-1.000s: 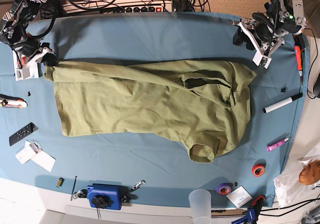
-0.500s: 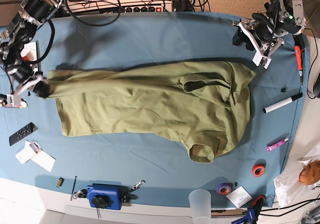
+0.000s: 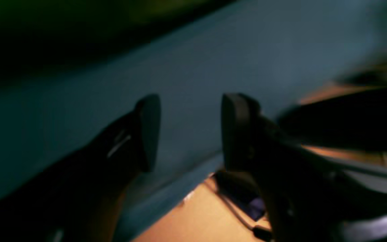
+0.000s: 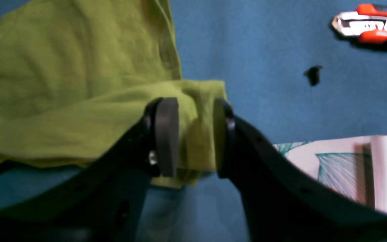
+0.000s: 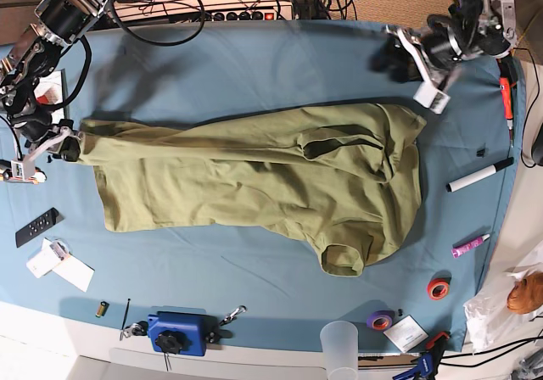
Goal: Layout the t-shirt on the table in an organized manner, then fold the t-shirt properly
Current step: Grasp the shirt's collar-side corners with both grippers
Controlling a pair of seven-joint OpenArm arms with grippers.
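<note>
T-shirt (image 4: 79, 111) corner between parted pads (image 4: 166, 134) (wrist-only)

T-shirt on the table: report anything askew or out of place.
The t-shirt lies skewed and wrinkled, not flat: its upper edge is folded over, one sleeve doubled onto the body, and a corner is bunched between the right gripper fingers.

No words, numbers or signs can be read anywhere in these pictures. The white card (image 4: 339, 168) by the shirt shows only a green leaf drawing, with no letters. The small papers (image 5: 59, 265) near the table edge are too tiny to read.
</note>
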